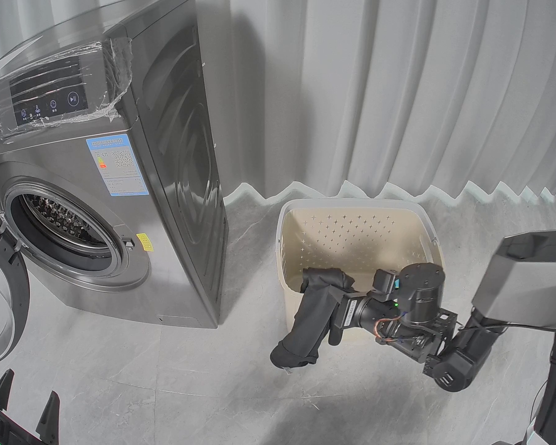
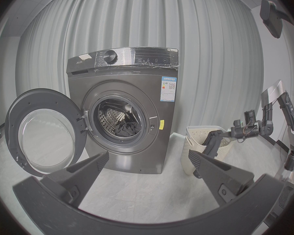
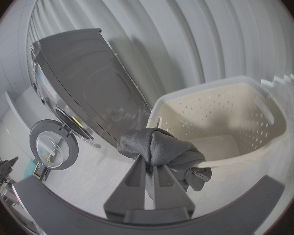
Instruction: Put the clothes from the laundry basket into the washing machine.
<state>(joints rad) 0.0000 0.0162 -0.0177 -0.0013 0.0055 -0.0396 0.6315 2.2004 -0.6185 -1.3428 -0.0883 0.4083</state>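
Now the right gripper (image 3: 148, 163) pinches a dark grey fabric garment (image 1: 309, 322) hanging over the near rim of the cream perforated plastic laundry basket (image 1: 352, 205). Best to lift until its trailing end clears, then swing to the open drum of the grey metal washing machine (image 1: 167, 156). The left gripper (image 2: 148, 153) sits spread.

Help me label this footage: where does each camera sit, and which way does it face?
Head: atop the robot, looking down at washing machine, laundry basket; right gripper holding dark garment, left gripper low.
Left wrist: on left arm, facing the machine's open door; own open fingers.
Right wrist: on right arm, facing the basket; own fingers shut on garment.
Shared: all show machine and basket.
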